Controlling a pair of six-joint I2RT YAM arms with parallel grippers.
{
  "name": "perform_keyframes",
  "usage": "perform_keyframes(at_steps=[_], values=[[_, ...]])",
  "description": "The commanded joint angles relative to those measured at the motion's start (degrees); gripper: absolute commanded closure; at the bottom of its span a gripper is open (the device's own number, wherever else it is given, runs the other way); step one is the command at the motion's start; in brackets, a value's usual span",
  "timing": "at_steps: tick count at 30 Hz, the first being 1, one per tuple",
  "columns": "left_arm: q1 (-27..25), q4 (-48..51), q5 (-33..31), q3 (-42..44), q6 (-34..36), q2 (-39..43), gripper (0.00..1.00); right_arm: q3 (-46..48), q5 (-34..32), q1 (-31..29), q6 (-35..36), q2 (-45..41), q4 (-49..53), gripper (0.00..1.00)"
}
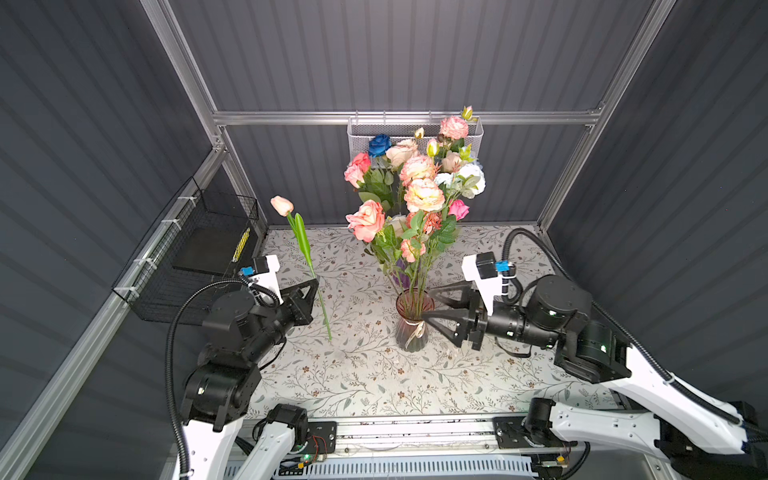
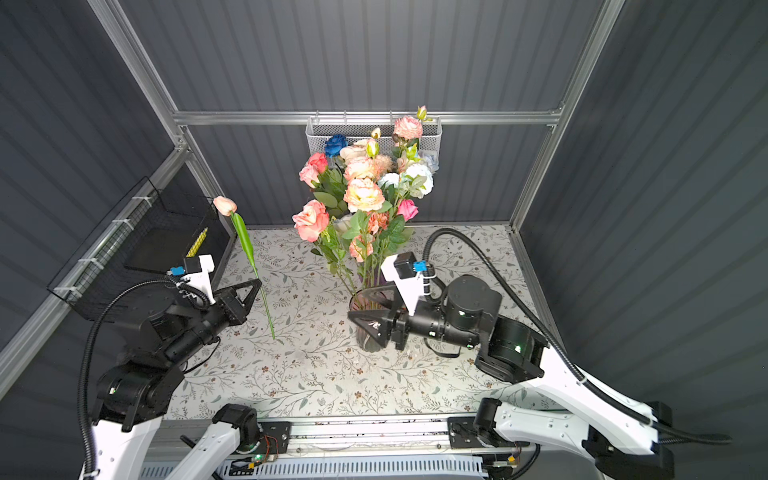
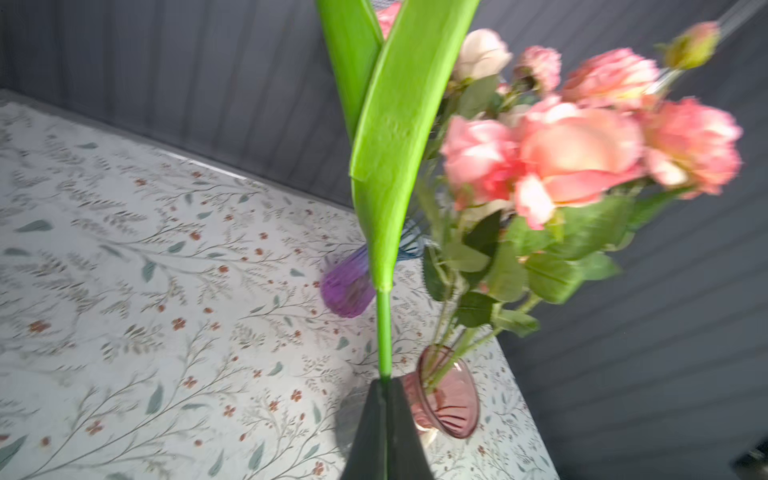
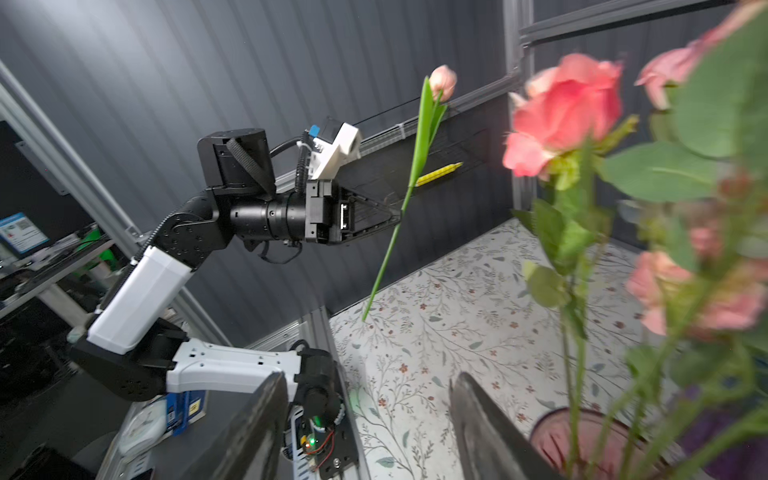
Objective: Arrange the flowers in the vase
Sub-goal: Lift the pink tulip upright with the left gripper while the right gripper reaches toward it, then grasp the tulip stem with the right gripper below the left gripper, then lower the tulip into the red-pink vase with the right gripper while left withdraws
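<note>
– Left wrist view: what do we have on our left?
– We see the left gripper clamped on the tulip, pinching the bare stem just below its long leaf. In both top views the bloom tilts toward the wire basket on the left wall. The stem's foot hangs well clear of the table.
– And at centre?
– The flowers rise in a bunch of pink, coral, cream and white, with one deep blue at the back. Below them the pink glass vase stands upright at mid-table, well apart from the tulip. We see several stems running down into it. A purple vase stands just behind it, so we cannot sort every stem.
– What of the right?
– The right gripper hangs level, well above the pink rim, jaws spread wide and holding nothing. In the right wrist view we see patterned table and part of the left arm between its fingers. The glass mouth sits off to one side of them, with leaves and a coral rose blurred close above it.
</note>
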State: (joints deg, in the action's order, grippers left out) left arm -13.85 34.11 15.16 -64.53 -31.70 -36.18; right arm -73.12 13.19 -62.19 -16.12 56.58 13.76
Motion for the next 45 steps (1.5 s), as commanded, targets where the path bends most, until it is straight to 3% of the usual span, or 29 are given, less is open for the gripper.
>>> perform_keyframes(at_steps=[1, 10, 16, 25, 33, 39, 41, 43, 45], values=[[-0.22, -6.4, 10.95, -2.24, 0.67, 1.51, 1.0, -5.62, 2.59, -2.47, 1.79, 4.91, -1.22, 0.33], [-0.22, -21.32, 27.08, 2.05, -2.16, 5.57, 1.0, -20.7, 3.07, -6.26, 2.08, 19.68, 0.81, 0.3], [-0.22, -28.44, 33.62, 3.47, -5.0, 6.53, 1.0, -26.5, 1.29, -6.17, 1.96, 24.62, 2.7, 0.3], [-0.22, -30.53, 36.52, 3.78, -6.41, 6.12, 1.0, -31.61, 5.5, -6.04, 2.55, 27.8, 2.22, 0.35], [-0.17, -30.93, 36.96, 4.41, -7.07, 5.86, 1.0, -35.46, 9.39, -6.02, 2.42, 30.73, 3.3, 0.55], [-0.22, -30.17, 35.53, 4.82, -7.43, 5.94, 0.99, -34.25, 8.19, -5.89, 2.27, 30.08, 2.83, 0.84], [-0.22, -29.05, 34.28, 4.77, -7.22, 6.02, 0.63, -31.76, 6.69, -5.75, 2.4, 28.27, 1.7, 0.89], [-0.22, -27.86, 32.64, 4.71, -6.81, 6.37, 0.36, -28.54, 3.65, -5.28, 2.31, 25.95, 0.48, 0.91], [-0.22, -26.37, 31.16, 4.51, -6.02, 6.64, 0.25, -24.96, 2.3, -4.52, 2.08, 23.17, -0.53, 0.93]])
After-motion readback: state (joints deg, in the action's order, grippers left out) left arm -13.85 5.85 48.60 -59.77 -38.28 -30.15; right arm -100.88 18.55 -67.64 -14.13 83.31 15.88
